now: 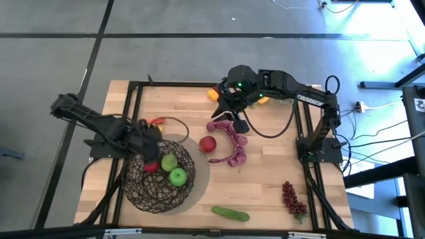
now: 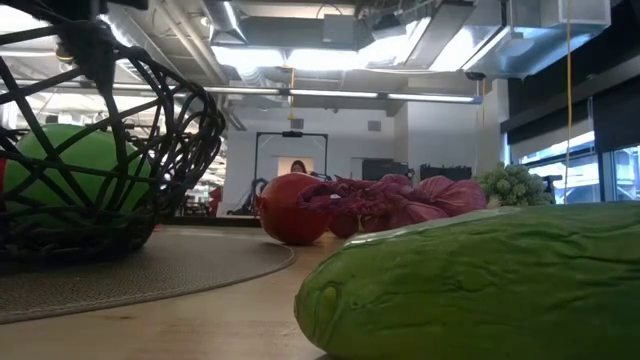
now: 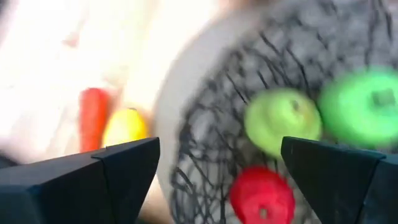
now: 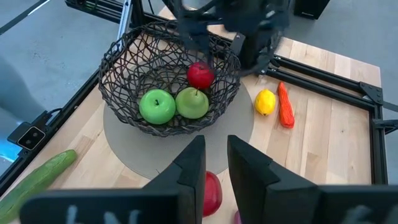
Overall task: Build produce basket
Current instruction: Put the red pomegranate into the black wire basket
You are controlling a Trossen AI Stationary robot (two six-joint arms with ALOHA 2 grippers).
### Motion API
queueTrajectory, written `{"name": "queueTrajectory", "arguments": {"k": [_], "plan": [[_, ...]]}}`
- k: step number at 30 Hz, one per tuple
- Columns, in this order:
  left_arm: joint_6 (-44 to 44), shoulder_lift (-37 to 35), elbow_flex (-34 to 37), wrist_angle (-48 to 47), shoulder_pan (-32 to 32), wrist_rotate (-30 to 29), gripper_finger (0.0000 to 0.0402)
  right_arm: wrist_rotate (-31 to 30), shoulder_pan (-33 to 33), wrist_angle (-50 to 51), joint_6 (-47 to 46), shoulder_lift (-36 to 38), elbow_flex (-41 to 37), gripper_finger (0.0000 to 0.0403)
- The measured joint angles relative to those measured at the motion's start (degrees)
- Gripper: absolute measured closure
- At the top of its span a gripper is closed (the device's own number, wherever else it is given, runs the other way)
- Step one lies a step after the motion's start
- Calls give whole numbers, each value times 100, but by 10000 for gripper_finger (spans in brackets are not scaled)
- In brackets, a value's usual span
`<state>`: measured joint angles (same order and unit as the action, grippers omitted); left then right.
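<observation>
The wire-mesh basket (image 1: 159, 178) stands on a flat grey round mat (image 1: 199, 174) at the front-left part of the wooden counter (image 1: 265, 172). Inside the basket lie one green apple, one green pear and one small red apple (image 1: 151, 166).

The left claw (image 1: 150, 154) is positioned over the basket's rim on the far-left side, directly above the small red apple. Its jaws stand wide apart and hold nothing; the left wrist view shows both dark fingers (image 3: 106, 177) spread with the basket contents between them.

Just outside the basket, beyond the left claw, a yellow lemon (image 4: 265, 101) and a red chili (image 4: 285, 106) lie side by side on the counter.

The right claw (image 1: 240, 123) is near the counter's far centre, above a string of purple onions. Its fingers (image 4: 189, 171) are nearly together with a narrow gap; no object is visible between them. An orange fruit (image 1: 212, 94) lies beside the right arm at the far edge.

A second red apple (image 1: 208, 144) rests just beside the purple onions, off the mat's edge. A green cucumber (image 1: 230, 213) lies at the front centre of the counter. A dark-red grape bunch (image 1: 292, 198) lies at the front right, well apart from the basket.
</observation>
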<state>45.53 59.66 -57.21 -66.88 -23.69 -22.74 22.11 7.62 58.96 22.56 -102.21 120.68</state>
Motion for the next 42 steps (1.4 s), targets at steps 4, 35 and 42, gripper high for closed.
{"name": "queueTrajectory", "arguments": {"k": [4,35,42], "plan": [[642,-193,-72,-36,319,-338,77,0,0,-30,-1,0,0,338],[491,-258,-70,-36,1518,-351,78,-102,-49,-321,136,-11,-1882,338],[495,-322,-70,-8,1518,-370,78,-93,-186,-677,-285,-11,-2417,338]]}}
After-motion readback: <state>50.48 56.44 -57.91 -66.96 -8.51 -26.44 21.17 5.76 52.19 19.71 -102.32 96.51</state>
